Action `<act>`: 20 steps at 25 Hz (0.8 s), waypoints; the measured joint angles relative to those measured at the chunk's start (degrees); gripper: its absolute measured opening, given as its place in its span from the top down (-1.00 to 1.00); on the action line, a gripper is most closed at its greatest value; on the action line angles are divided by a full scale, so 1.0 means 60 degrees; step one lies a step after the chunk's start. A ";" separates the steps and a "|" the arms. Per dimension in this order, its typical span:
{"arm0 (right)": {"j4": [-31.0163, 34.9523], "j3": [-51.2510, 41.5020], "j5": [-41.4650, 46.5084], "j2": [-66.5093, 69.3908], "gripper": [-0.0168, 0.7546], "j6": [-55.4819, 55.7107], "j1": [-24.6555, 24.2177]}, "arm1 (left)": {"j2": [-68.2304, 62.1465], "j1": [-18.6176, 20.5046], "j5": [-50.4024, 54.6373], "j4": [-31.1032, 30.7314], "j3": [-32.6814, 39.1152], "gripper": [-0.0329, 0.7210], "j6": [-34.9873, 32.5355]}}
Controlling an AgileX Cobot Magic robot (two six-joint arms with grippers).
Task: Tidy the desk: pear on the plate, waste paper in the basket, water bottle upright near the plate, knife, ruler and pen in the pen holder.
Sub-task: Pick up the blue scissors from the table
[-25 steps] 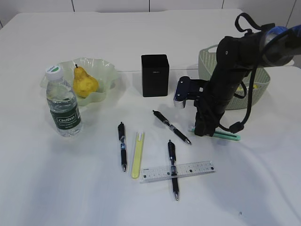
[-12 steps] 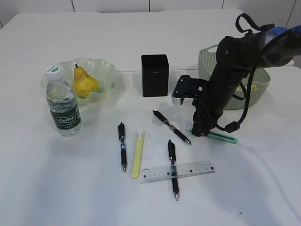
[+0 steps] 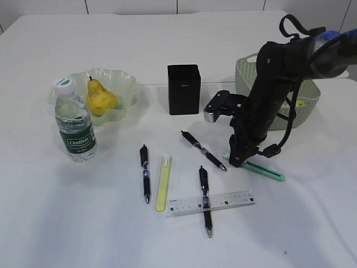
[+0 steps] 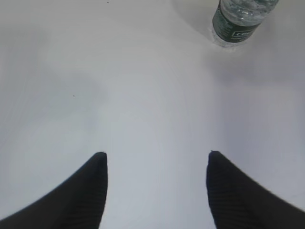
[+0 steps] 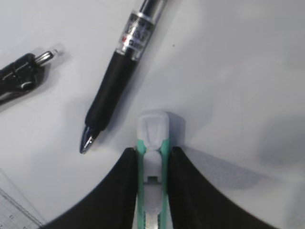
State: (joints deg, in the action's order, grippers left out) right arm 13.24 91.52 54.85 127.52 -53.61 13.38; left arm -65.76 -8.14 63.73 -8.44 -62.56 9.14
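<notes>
The right wrist view shows the right tool (image 5: 151, 164) clamped narrowly on the green knife (image 5: 151, 138), which lies on the bench (image 3: 312, 212), its long axis slanting rightward toward the camera outside. Left tool (image 4: 157, 167) gapes wide over bare bench.

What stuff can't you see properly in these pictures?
- Basket contents: exterior view, the right arm covers most of it.
- Green knife: right wrist view, the bottom edge cuts it off between the jaws.
- Water bottle: left wrist view, top cut off by the edge.
- Ruler markings: too small to read.
</notes>
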 joint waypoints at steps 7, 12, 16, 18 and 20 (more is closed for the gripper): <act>0.0112 0.0411 0.0809 0.0056 0.46 0.0387 0.0000 | 0.0000 0.0000 0.0020 0.0022 0.0000 -0.29 0.0000; 0.0248 0.1476 0.1580 0.0070 0.46 0.1927 0.0000 | 0.0000 0.0000 0.0024 0.0109 0.0000 -0.29 0.0000; 0.0508 0.2146 0.2072 0.0070 0.46 0.2757 0.0000 | 0.0000 0.0000 0.0024 0.0241 0.0000 -0.29 0.0000; 0.0606 0.2296 0.2126 0.0070 0.46 0.2884 0.0000 | 0.0000 0.0000 0.0024 0.0255 0.0000 -0.29 0.0000; 0.0651 0.2316 0.2126 0.0070 0.46 0.2916 0.0000 | 0.0000 0.0000 0.0024 0.0255 0.0000 -0.29 0.0000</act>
State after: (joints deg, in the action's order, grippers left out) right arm 17.14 105.42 67.61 127.94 -36.12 13.38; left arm -65.76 -8.14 63.87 -6.91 -62.56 9.14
